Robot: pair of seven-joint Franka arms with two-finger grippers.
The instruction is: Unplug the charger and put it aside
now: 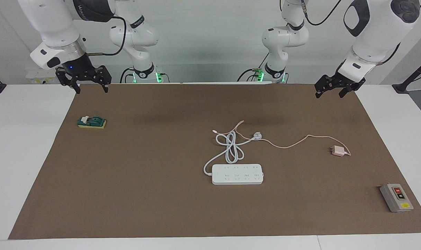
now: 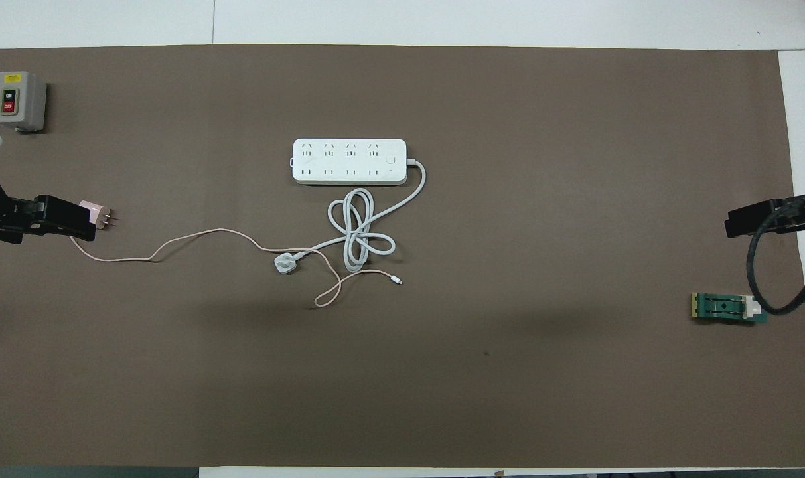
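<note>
The pale pink charger lies on its side on the brown mat, unplugged, prongs bare, toward the left arm's end of the table. Its thin pink cable trails toward the middle. The charger also shows in the overhead view. The white power strip lies mid-table with all sockets free. My left gripper hangs open and empty, raised over the mat at the left arm's end. From overhead it partly covers the charger. My right gripper waits open and empty, raised over the mat at the right arm's end.
The strip's thick white cord is coiled beside it and ends in a round-headed plug lying on the pink cable. A grey on/off button box stands at the left arm's end. A green switch block lies at the right arm's end.
</note>
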